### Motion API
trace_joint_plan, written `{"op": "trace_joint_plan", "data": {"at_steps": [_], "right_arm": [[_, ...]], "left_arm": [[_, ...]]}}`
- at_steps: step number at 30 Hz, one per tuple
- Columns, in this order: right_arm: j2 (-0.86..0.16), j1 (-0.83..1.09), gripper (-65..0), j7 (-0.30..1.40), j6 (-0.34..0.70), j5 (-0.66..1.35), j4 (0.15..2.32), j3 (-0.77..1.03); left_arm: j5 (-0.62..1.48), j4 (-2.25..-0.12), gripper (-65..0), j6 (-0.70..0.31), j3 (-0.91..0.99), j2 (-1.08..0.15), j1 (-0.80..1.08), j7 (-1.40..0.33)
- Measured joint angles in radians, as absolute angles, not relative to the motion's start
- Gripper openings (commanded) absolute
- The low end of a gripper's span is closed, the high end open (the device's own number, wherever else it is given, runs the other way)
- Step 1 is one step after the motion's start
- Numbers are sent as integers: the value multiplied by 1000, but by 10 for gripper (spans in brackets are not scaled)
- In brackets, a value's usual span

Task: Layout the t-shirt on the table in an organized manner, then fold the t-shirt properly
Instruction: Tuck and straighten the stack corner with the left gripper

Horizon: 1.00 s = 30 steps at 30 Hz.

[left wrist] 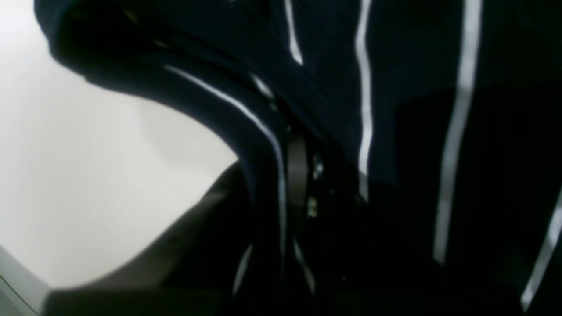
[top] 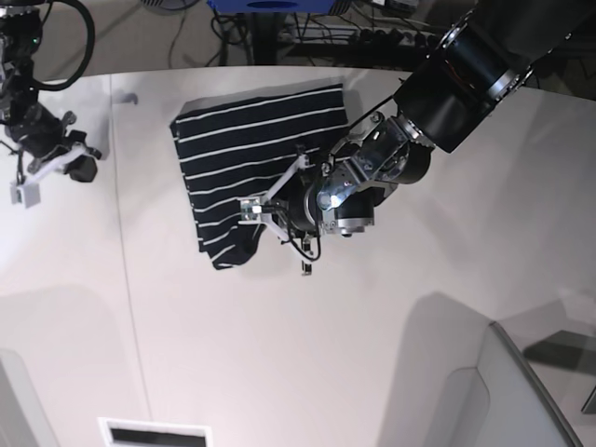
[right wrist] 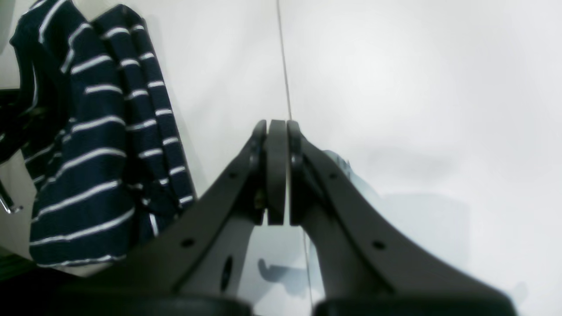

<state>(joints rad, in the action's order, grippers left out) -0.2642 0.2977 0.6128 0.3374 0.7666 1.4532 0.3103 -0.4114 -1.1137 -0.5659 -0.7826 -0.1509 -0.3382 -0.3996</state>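
Observation:
The dark navy t-shirt (top: 250,149) with thin white stripes lies folded into a rough rectangle at the back middle of the white table (top: 279,335). My left gripper (top: 251,214) is at the shirt's near edge. In the left wrist view the striped cloth (left wrist: 395,87) drapes over the gripper (left wrist: 298,175) and fills most of the frame; the jaws look shut on a fold of it. My right gripper (right wrist: 276,131) is shut and empty above bare table, far left of the shirt (right wrist: 96,145). It also shows in the base view (top: 79,168).
A thin seam line (top: 119,233) runs across the table near the right arm and also shows in the right wrist view (right wrist: 283,66). A white slotted panel (top: 154,433) sits at the front edge. A grey-white box (top: 503,391) stands at front right. Cables and a blue stand (top: 270,7) lie beyond the far edge.

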Motion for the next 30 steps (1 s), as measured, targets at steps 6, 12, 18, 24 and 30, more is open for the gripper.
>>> {"op": "trace_joint_plan", "data": {"at_steps": [6, 12, 18, 24, 30], "right_arm": [[-265, 298, -644, 612, 337, 767, 1453, 310], [-264, 311, -644, 611, 337, 767, 1453, 315], [-263, 327, -644, 612, 338, 767, 1452, 315], [-263, 325, -644, 612, 338, 767, 1452, 315], [-263, 328, -644, 612, 338, 767, 1452, 315]], "left_arm": [[-414, -1110, -650, -569, -810, -156, -374, -338], [-409, -1019, -650, -567, -933, -142, -450, -302], [-396, -1015, -650, -566, -953, -147, -460, -302], [-406, -1014, -650, -566, -955, -139, -460, -303], [-411, -1013, -650, -566, -956, -125, -460, -302]]}}
